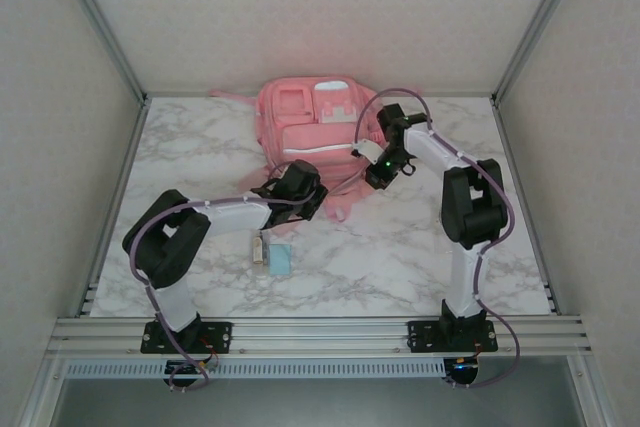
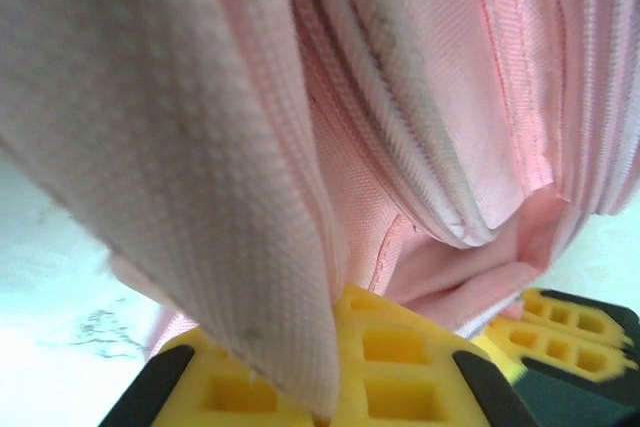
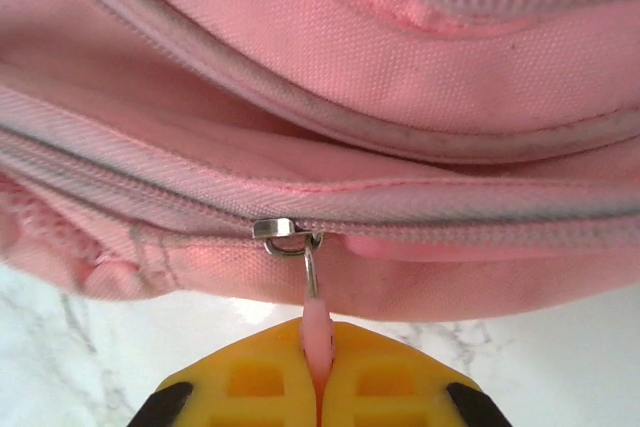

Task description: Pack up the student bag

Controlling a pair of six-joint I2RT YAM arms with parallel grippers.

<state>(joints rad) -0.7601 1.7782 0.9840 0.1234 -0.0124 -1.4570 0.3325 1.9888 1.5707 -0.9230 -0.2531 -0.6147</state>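
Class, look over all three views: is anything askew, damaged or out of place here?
Nothing looks damaged. The student bag lies crumpled at its near edge, where the left gripper bunches a fold of fabric and the right gripper pinches a zip pull. A blue flat item lies outside it on the table.

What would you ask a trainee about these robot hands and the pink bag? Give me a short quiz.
1. True or false: the right hand pinches the zipper pull of the student bag.
2. What is the left hand closed on? A: a bottle. B: bag fabric. C: a book.
3. Fill in: the small blue item lies on the ____, near the left arm.

Key: 1 true. 2 B. 3 table.
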